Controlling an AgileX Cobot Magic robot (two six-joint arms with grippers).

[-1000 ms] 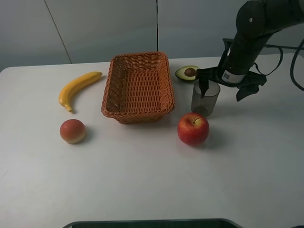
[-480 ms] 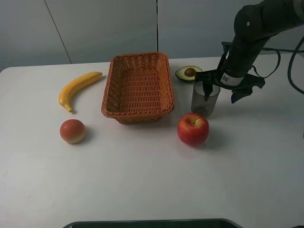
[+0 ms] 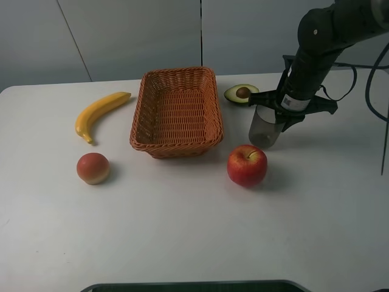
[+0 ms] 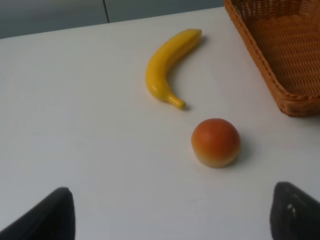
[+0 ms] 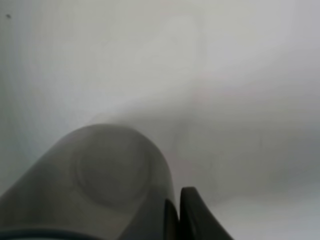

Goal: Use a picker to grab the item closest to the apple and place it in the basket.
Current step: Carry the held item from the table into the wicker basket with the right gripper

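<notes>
The red apple [image 3: 247, 165] lies on the white table in front of a grey translucent cup [image 3: 265, 128], the item nearest to it. My right gripper [image 3: 271, 113] is shut on the cup's rim, one finger inside and one outside. The cup looks slightly tilted. In the right wrist view the cup [image 5: 102, 182] fills the lower part, with one dark finger [image 5: 197, 216] pressed against its wall. The wicker basket [image 3: 176, 112] stands to the left of the cup. My left gripper [image 4: 172, 216] is open above the table, away from the cup.
A halved avocado [image 3: 240, 93] lies behind the cup, next to the basket's right side. A banana [image 3: 100, 114] and a peach-coloured fruit [image 3: 93, 168] lie left of the basket; the left wrist view shows the banana [image 4: 170, 62], the fruit [image 4: 215, 142] and the basket's corner [image 4: 280, 45].
The right gripper's fingers, wide apart a second ago, have closed on the cup's rim. The cup has shifted slightly to the right and tipped a little.
</notes>
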